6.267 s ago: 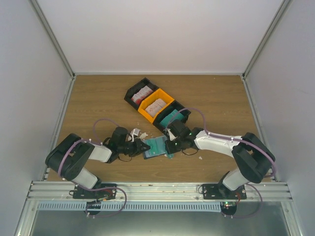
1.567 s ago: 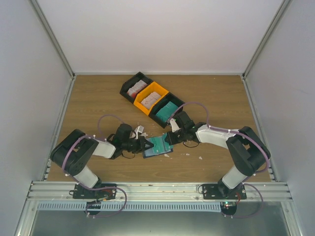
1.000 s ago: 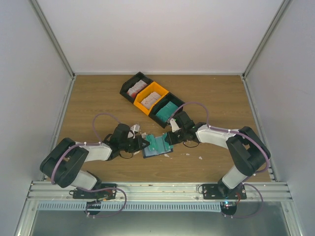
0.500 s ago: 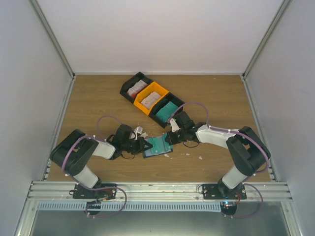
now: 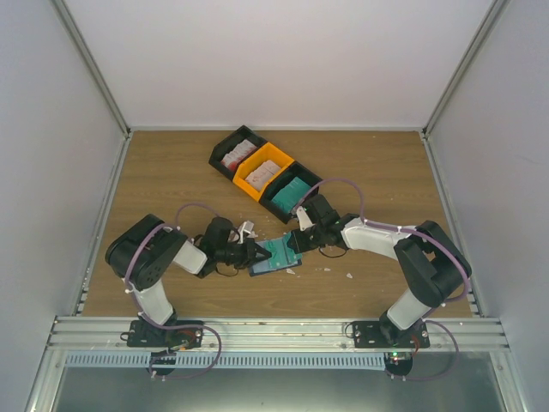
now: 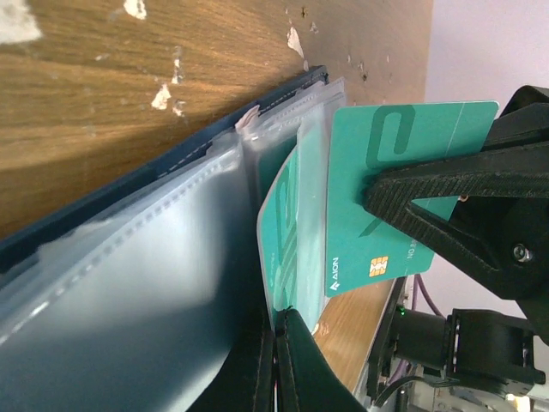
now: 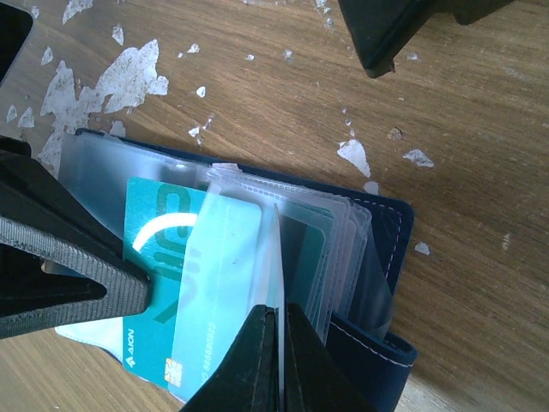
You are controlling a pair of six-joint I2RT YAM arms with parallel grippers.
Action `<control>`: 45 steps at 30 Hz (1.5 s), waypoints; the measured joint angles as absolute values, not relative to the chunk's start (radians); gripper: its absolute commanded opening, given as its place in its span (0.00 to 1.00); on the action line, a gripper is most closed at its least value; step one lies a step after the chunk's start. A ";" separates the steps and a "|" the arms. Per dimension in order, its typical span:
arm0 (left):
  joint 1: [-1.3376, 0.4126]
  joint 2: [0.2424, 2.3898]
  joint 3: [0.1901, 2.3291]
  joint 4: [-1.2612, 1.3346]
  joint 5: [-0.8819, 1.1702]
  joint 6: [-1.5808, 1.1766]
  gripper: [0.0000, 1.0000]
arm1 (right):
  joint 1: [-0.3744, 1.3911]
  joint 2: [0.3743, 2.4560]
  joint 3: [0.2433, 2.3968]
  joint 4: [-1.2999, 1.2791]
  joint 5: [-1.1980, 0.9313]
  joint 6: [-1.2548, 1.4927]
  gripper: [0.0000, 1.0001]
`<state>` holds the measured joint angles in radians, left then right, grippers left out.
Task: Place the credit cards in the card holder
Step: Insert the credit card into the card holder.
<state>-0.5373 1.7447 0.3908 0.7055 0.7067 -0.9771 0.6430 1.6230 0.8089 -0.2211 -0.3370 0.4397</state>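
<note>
Top external — left hand (image 5: 256,254), right hand (image 5: 297,243) both clamped on cards at card holder (image 5: 273,259); bins (image 5: 257,174) behind.

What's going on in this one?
Both arms are working over the open navy-blue folding card holder on the wooden table. The right gripper is shut on a teal plastic credit card, holding it against the holder's clear sleeves. The left gripper is shut at the opposite side, pinching what looks like a second teal card among the sleeves. More cards sit in the black and orange bins behind.
</note>
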 measured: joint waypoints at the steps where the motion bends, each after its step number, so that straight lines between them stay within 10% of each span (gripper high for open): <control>1: -0.539 1.750 0.396 0.707 0.710 -0.977 0.01 | 0.643 1.623 0.809 -0.220 -0.337 0.442 0.03; 11: -0.584 1.782 0.456 0.675 0.689 -0.976 0.11 | 0.643 1.570 0.808 -0.239 -0.276 0.444 0.03; 28: -0.715 1.576 0.574 0.213 0.409 -0.876 0.66 | 0.665 1.471 0.797 -0.411 -0.036 0.464 0.03; 45: -0.834 1.621 0.764 -0.082 0.195 -0.836 0.60 | 0.701 1.505 0.765 -0.372 -0.075 0.492 0.03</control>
<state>-0.8337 1.6211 0.7639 -0.0822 0.1947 -0.8364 0.7006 1.5047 0.7654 -0.3717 -0.0750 0.4919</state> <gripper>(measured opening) 0.615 0.032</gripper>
